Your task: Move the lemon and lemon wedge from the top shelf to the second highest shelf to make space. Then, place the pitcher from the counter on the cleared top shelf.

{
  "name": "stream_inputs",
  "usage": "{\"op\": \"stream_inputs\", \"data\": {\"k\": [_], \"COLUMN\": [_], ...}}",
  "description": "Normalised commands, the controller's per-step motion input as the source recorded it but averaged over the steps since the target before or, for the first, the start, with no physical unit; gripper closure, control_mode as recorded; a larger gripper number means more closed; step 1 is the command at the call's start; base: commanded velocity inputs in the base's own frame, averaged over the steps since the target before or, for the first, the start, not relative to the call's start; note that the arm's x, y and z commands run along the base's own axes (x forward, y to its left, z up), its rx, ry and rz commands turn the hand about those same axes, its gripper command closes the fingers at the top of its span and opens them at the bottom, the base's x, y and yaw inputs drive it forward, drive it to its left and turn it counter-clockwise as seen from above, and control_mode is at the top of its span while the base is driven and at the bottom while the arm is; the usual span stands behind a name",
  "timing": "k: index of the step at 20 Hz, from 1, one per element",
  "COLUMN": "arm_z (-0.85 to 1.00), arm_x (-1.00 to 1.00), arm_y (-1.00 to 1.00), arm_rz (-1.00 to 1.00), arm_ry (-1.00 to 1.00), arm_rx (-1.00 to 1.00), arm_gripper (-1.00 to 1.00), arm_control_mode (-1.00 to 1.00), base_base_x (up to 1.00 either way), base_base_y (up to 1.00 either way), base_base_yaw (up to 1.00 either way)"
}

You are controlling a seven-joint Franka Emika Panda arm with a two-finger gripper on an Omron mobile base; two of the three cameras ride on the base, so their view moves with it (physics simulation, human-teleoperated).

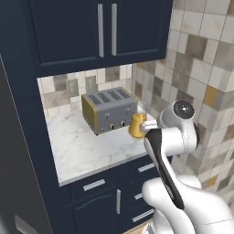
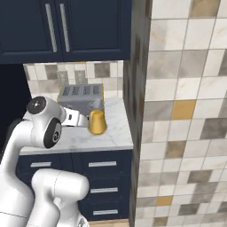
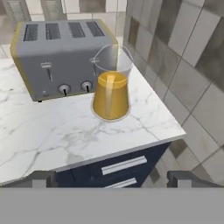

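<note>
In the left base view, the pitcher (image 1: pixel 137 122) is seen upright on the bench (image 1: pixel 87 151), just beside the toaster (image 1: pixel 108 109).

In the right base view, the pitcher is found just ahead of the wrist.

In the hand view, the claw (image 3: pixel 112 178) is held wide open and empty; the pitcher stands straight ahead, centred between the fingertips (image 3: pixel 41 178), still apart.

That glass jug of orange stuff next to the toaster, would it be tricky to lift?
Probably somewhat. The pitcher looks like clear glass, so likely smooth and slippery for the open gripper. It is over half full of orange liquid, so probably heavy and apt to slosh if tilted. Its base looks wide, so a light nudge shouldn't tip it.
</note>
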Motion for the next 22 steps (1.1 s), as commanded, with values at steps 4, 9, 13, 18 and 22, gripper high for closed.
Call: {"op": "stream_inputs", "data": {"k": [4,9,13,18,22], "arm_z": [-0.57,-0.40,-0.08,0.00,-0.02], "arm_x": [0.45,0.42,0.41,0.33,0.34], "arm_y": [0.00,0.00,0.00,0.00,0.00], "arm_rz": [-0.03,-0.03,-0.04,-0.01,0.00], "arm_ry": [0.07,0.06,0.01,0.00,0.00], "arm_rx": [0.00,0.00,0.00,0.01,0.00], "arm_gripper": [-1.00,-1.00,-1.00,-1.00,-1.00], "arm_control_mode": [-1.00,-1.00,-1.00,-1.00,-1.00], "base_base_x": [0.00,0.00,0.00,0.00,0.00], "base_base_y": [0.00,0.00,0.00,0.00,0.00], "base_base_yaw": [0.00,0.00,0.00,0.00,0.00]}}
